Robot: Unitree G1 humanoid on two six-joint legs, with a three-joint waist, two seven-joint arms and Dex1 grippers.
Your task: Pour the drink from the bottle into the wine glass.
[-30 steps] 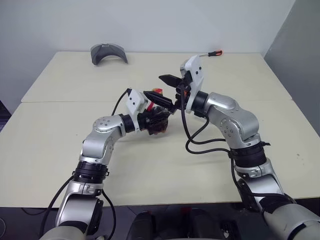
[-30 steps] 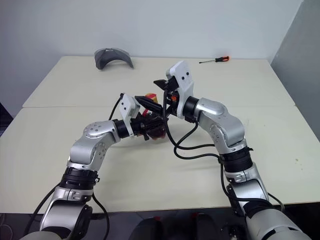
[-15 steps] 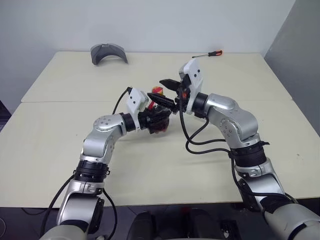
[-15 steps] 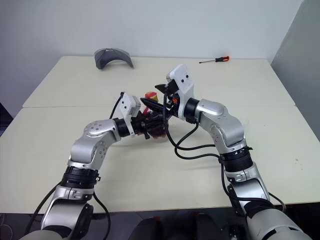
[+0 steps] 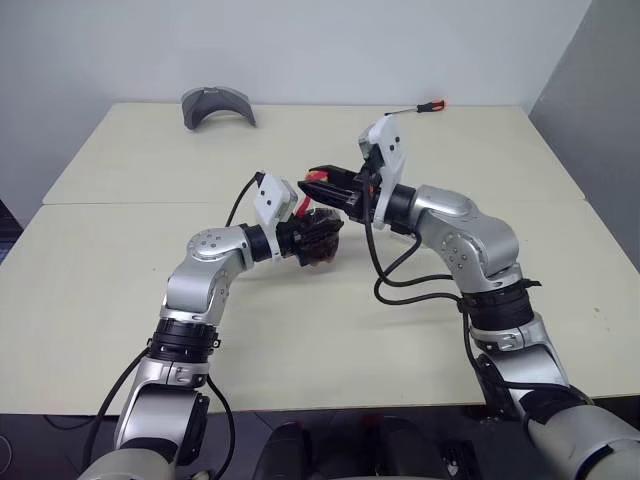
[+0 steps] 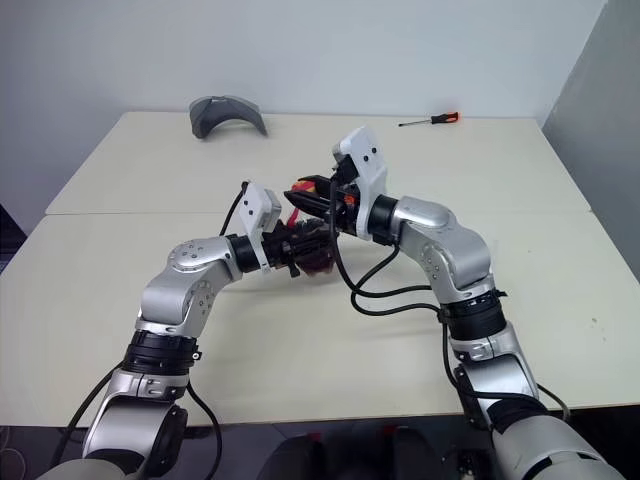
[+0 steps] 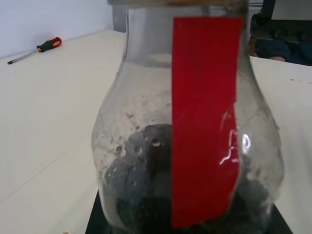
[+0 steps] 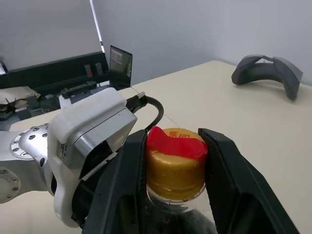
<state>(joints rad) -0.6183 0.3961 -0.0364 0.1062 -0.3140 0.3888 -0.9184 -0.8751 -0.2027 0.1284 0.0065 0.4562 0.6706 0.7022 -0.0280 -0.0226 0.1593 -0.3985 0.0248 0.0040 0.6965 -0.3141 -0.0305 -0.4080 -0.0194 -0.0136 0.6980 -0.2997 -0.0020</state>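
My left gripper (image 5: 318, 238) is clamped on the bulbous lower body of the small clear plastic bottle (image 7: 187, 131), holding it above the smooth cream tabletop (image 5: 120, 290). Dark brown drink (image 7: 146, 195) sits low inside, under misted walls crossed by a glossy red strip label (image 7: 204, 117). My right gripper (image 8: 174, 165) reaches in from the side, its 2 black fingers (image 8: 127, 180) narrowed around the ribbed yellow cap (image 8: 175, 168), touching both flanks. Farther back lie a curved grey plastic piece (image 5: 216, 105) and a slim screwdriver with an orange-and-black handle (image 5: 422, 106).
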